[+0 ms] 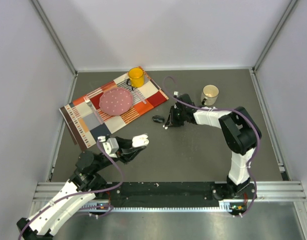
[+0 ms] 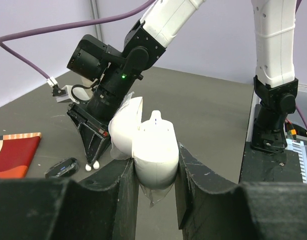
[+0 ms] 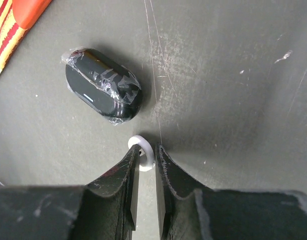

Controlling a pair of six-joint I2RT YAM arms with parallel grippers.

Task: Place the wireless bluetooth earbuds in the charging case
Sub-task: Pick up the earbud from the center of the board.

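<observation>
My left gripper (image 2: 154, 159) is shut on an open white charging case (image 2: 152, 137), held above the table with its lid up; it also shows in the top view (image 1: 139, 140). My right gripper (image 3: 146, 151) is down at the table, shut on a white earbud (image 3: 137, 142). In the left wrist view two tiny white buds (image 2: 91, 165) show at the right gripper's tips (image 2: 93, 159). A closed black case (image 3: 103, 85) in plastic wrap lies just beyond the tips, also in the top view (image 1: 158, 119). The black earbuds are out of view.
A striped placemat (image 1: 83, 117) at the left back holds a pink plate (image 1: 115, 100), a fork and a yellow mug (image 1: 136, 76). A cream mug (image 1: 209, 94) stands behind the right arm. Walls enclose the table.
</observation>
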